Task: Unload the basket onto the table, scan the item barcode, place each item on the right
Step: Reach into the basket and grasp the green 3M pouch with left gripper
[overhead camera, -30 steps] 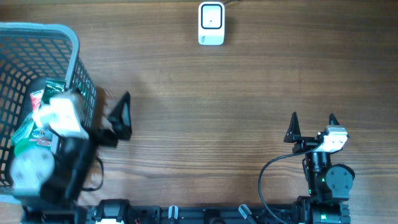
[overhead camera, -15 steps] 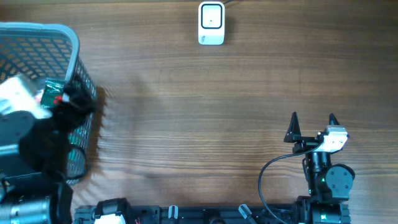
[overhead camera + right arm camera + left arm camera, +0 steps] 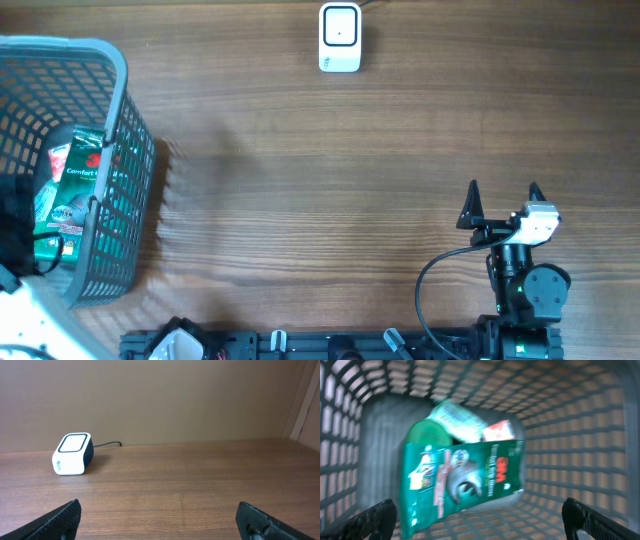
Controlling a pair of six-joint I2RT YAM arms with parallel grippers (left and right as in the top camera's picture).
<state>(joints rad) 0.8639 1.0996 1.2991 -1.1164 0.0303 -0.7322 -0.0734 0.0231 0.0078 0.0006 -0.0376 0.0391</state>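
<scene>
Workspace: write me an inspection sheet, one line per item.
Surface: wooden table, brown grain.
Job's things: scanner at the far edge; green pack in the basket at left.
Clutter: more packets under the green pack.
Hands: left hand open over the basket, holding nothing; right hand open, empty, facing the scanner.
Cables: scanner cable; black cable looping by the right arm.
Surroundings: plain beige wall.
</scene>
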